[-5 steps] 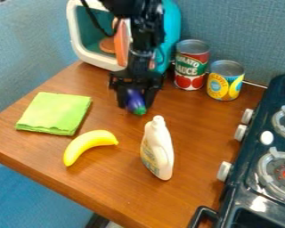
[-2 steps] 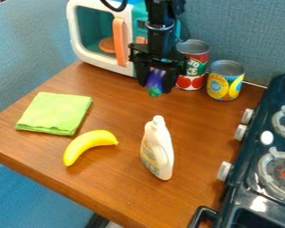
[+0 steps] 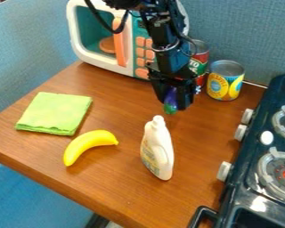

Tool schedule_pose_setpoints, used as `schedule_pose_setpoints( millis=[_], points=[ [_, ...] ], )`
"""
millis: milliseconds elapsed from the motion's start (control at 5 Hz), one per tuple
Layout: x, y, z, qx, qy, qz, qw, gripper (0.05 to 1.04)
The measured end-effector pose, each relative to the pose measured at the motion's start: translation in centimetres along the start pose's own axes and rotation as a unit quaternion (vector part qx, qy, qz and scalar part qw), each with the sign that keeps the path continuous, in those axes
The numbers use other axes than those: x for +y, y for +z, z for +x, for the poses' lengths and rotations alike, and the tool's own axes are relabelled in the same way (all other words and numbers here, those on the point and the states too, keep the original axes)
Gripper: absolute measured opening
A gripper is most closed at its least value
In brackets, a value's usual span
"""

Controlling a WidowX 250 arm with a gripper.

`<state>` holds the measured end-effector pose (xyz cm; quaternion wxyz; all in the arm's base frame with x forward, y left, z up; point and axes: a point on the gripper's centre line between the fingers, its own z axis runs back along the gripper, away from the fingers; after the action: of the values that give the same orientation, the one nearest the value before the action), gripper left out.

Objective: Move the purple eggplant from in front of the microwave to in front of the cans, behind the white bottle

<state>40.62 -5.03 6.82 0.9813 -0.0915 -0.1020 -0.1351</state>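
You had a yellow banana (image 3: 90,145), a lime-green cloth (image 3: 54,113) and a cream-white bottle (image 3: 157,149) on a brown wood-grained surface (image 3: 122,184). Your pincer (image 3: 173,99) was black, the eggplant (image 3: 171,99) purple with a green end, and the microwave's handle (image 3: 119,43) orange.

two cans (image 3: 225,81), one white bottle (image 3: 157,149), one yellow banana (image 3: 88,145), one green cloth (image 3: 54,113), one purple toy vegetable (image 3: 171,100) with a green end, one toy microwave (image 3: 97,59), and one stove (image 3: 257,156) showing two burners (image 3: 280,173) and, along its edge, three knobs (image 3: 224,171).
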Motion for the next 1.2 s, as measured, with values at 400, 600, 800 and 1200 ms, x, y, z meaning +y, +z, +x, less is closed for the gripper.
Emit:
schedule_pose_setpoints(
  millis=[400, 600, 800, 1200],
  points=[
    [0.2, -3.1, -0.2, 0.025, -0.027, -0.018, 0.9991, 0.778],
    [0.4, -4.1, 0.0, 0.031, -0.038, -0.02, 0.9986, 0.778],
    [0.5, -4.1, 0.0, 0.035, -0.04, -0.013, 0.9985, 0.844],
    [0.9, -4.5, 0.3, 0.023, -0.029, -0.001, 0.9993, 0.998]
  ],
)
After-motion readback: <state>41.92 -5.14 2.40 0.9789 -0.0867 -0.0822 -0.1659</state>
